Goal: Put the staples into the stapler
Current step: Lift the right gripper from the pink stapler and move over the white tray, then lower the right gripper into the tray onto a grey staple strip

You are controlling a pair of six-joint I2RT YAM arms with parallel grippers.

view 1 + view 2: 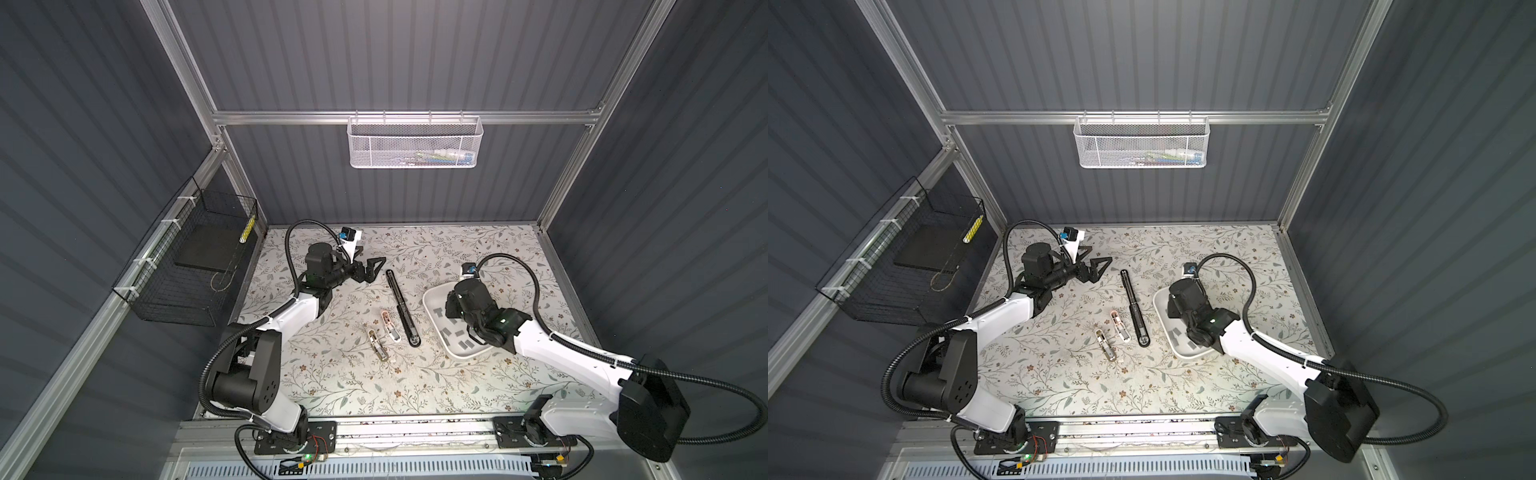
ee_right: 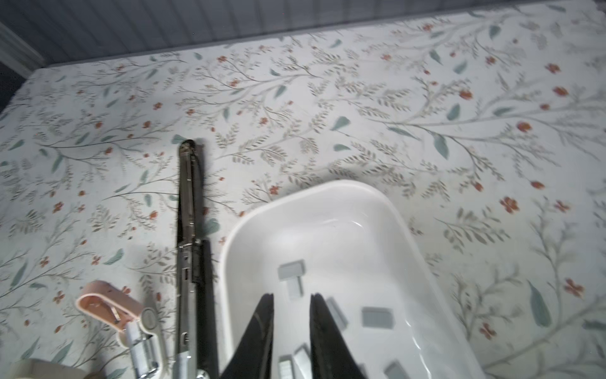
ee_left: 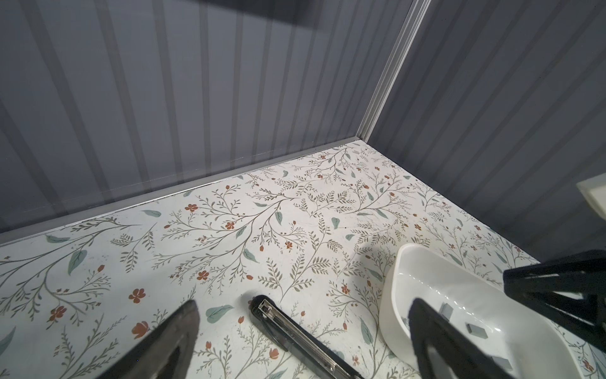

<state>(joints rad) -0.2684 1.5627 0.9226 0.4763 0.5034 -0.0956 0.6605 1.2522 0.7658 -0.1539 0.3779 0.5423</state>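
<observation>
Right gripper (image 2: 292, 295) is above the white tray (image 2: 314, 188). Its jaws are narrowly apart, with nothing seen clamped between the tips. The staples (image 2: 291, 269) lie loose on the tray floor as several grey strips. One strip is just ahead of the fingertips, and others are beside and beneath the fingers. That nearest strip seems to run lengthwise along the gripper's reach, so the jaws would probably close across its short side.

In both top views the stapler (image 1: 402, 307) lies opened flat mid-bench, its long axis running roughly 11 to 5 o'clock. The tray sits at its 3 o'clock, close but apart.

Left gripper (image 1: 371, 255) is spread wide and empty, near the stapler's far end at about 10 o'clock.

Right arm is clearly the nearer to the staples.
</observation>
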